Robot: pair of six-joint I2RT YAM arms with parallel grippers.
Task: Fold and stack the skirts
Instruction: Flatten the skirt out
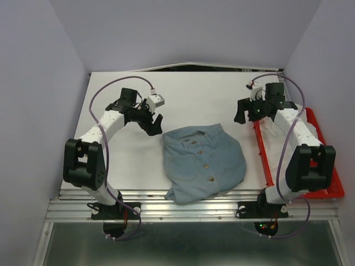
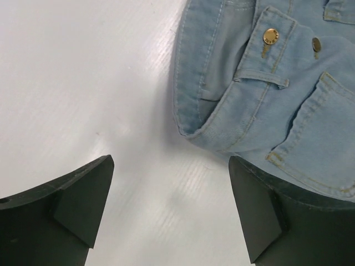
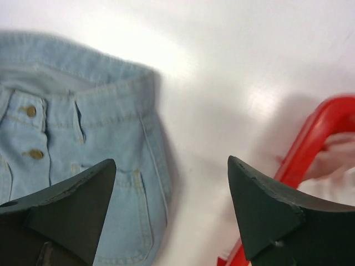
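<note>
Out on the white surface, a short light-blue denim skirt lies rumpled, unfolded, between both arms. Left fingers and right fingers spread, empty. Nothing folded or stacked yet.

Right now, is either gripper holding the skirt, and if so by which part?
Nothing is held. The left gripper and right gripper are both open and empty; the denim skirt lies on the table between them.

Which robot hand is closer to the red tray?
Right. The right gripper hangs open just beside the red tray; the left gripper is beyond the denim skirt, on the table's other side.
</note>
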